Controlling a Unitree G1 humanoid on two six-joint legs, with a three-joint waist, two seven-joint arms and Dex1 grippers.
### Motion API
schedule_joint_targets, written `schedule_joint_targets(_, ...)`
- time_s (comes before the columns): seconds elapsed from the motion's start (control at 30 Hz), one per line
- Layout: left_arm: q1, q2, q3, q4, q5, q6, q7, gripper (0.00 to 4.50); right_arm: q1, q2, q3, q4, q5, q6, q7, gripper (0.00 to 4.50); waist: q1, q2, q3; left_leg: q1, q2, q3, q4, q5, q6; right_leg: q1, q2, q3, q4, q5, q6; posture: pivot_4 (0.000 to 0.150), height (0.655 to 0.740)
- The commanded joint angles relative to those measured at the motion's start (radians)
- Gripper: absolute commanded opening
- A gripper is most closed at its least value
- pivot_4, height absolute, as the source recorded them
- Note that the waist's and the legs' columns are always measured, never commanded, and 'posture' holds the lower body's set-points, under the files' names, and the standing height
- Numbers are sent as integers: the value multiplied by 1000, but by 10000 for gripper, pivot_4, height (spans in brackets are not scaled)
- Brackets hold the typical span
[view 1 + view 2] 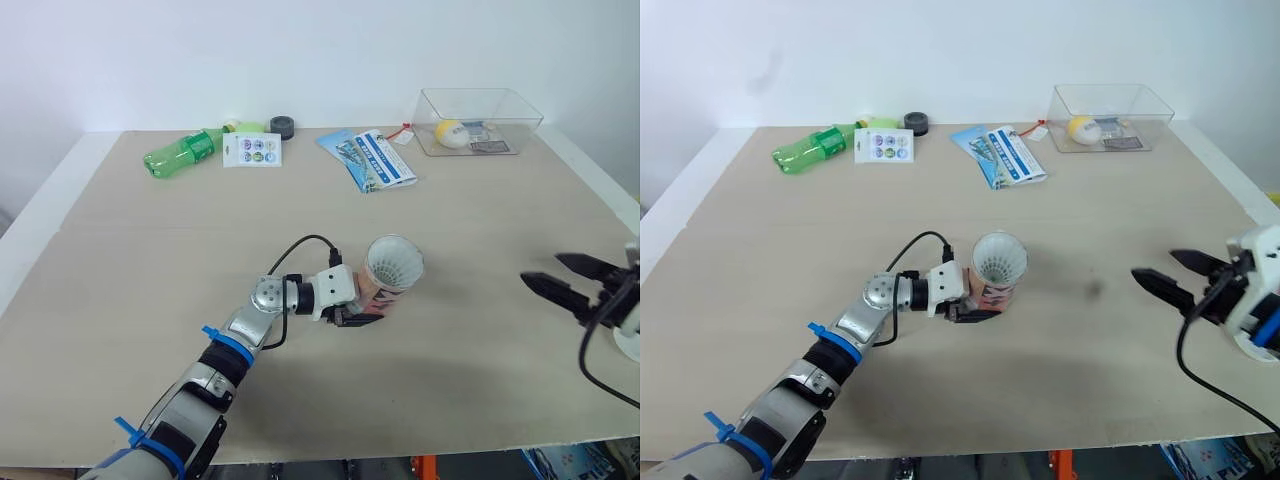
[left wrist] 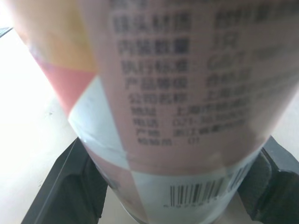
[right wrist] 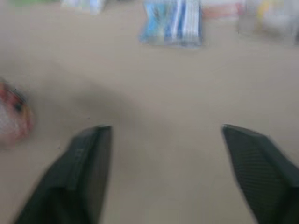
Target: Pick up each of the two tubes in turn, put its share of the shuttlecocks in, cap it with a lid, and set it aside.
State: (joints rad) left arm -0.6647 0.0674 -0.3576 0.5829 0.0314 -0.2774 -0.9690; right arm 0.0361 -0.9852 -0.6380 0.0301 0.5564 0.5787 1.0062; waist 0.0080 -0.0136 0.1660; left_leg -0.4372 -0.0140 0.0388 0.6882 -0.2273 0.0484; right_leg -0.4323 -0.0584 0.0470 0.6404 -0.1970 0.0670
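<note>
The left gripper (image 1: 365, 312) has its two black fingers clamped on the lower part of the tube (image 1: 380, 291), which stands near the middle of the table (image 1: 130, 260), tilted a little, with white shuttlecock feathers (image 1: 394, 262) showing in its open mouth. Off to the right, well apart from it, the right gripper (image 1: 545, 268) hangs over bare tabletop with its jaws spread and nothing between them. A green bottle (image 1: 182, 152), a leaflet (image 1: 368, 158) and a clear box (image 1: 505, 105) lie along the far edge.
</note>
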Motion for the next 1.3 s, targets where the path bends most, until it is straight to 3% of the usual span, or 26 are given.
schedule_joint_targets(0.03, 4, -19, -9, -22, -10, -5, 1, 30485, 75, -103, -82, 73, -42, 4, 79, 44667, 0, 0, 0, 0, 0, 0, 0, 0, 0, 0, 0, 0, 0, 0, 0, 1500, 7400)
schedule_joint_targets(0.2, 13, -33, -11, -34, -18, 9, 5, 30485, 115, -207, -81, 280, -140, -92, 125, 44667, -2, 0, 0, 0, 1, 1, 0, 0, 0, 1, 1, 1, -3, -4, 2, 1500, 7400)
schedule_joint_targets(0.4, 14, -35, -17, -45, -17, 14, 4, 30485, 1, -285, 67, 499, -232, -195, 162, 44667, -7, -1, 1, 8, 3, 5, 0, 0, 0, 8, 2, 1, -6, -1, 2, 1500, 7400)
schedule_joint_targets(0.73, 51, -21, -26, -97, -14, 41, 8, 30485, -169, -291, 305, 679, -348, -261, 218, 44667, -5, 1, 0, 8, 3, 7, -2, 0, 0, 8, 3, 5, -8, -1, 3, 1500, 7400)
schedule_joint_targets(1.03, 56, -14, -24, -116, -16, 63, 13, 30485, -279, -292, 427, 808, -433, -309, 221, 44667, -5, 1, 0, 9, 3, 11, -2, 0, 0, 8, 3, 9, -9, 0, 4, 1500, 7400)
schedule_joint_targets(1.1, 55, -15, -21, -118, -19, 69, 14, 30485, -299, -291, 442, 821, -440, -314, 226, 39477, -5, 1, 0, 9, 3, 12, -2, 0, 0, 8, 3, 10, -9, 0, 4, 1500, 7400)
schedule_joint_targets(1.17, 52, -15, -21, -116, -19, 71, 15, 30485, -317, -293, 465, 835, -459, -321, 231, 31463, -5, 1, 0, 9, 3, 12, -2, 0, 0, 8, 3, 10, -9, 1, 4, 1500, 7400)
schedule_joint_targets(1.3, 47, -21, -22, -112, -20, 72, 17, 30485, -354, -294, 500, 871, -494, -350, 226, 12294, -5, 1, 0, 10, 3, 13, -1, 0, 0, 9, 3, 10, -9, 1, 4, 1500, 7400)
